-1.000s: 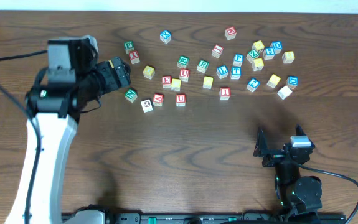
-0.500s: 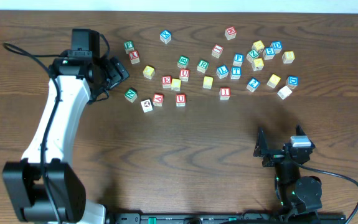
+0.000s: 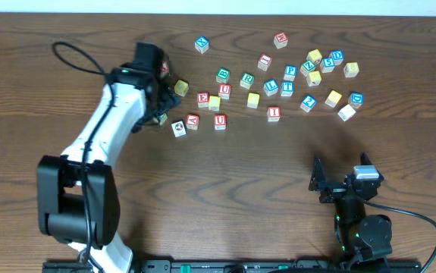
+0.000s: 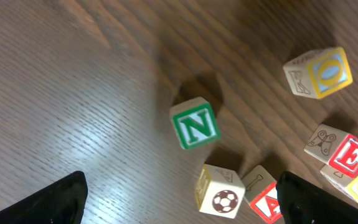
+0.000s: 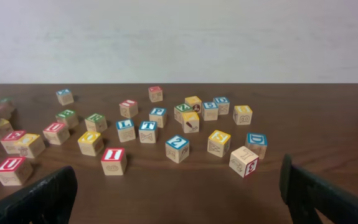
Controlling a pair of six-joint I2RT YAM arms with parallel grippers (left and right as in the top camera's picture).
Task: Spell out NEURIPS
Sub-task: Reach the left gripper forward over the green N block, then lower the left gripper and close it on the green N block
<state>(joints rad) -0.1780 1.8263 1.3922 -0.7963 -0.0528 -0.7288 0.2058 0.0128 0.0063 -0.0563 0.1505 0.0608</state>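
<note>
My left gripper (image 3: 158, 106) hangs open over the left end of the cube cluster. In the left wrist view the green N cube (image 4: 195, 124) lies on the wood ahead of the open gripper (image 4: 182, 211), untouched; the arm hides it in the overhead view. Further right lie the red E (image 3: 202, 98), red U (image 3: 220, 120), green R (image 3: 246, 79), red I (image 3: 274, 113) and blue P (image 3: 290, 72). My right gripper (image 3: 342, 177) rests open near the front edge, facing the cubes, with a pale cube nearest it and nothing between its fingers (image 5: 42, 199).
A soccer-ball cube (image 4: 221, 191) and a red A cube (image 4: 263, 199) sit close beside the N, between the left fingers. A yellow O cube (image 4: 320, 71) lies beyond. Several other letter cubes are scattered at the back right, around a blue S (image 3: 326, 64).
The left arm has swung to the right, carrying its open gripper from the left of the cluster to above the N cube. The right arm and the cubes have not moved.
</note>
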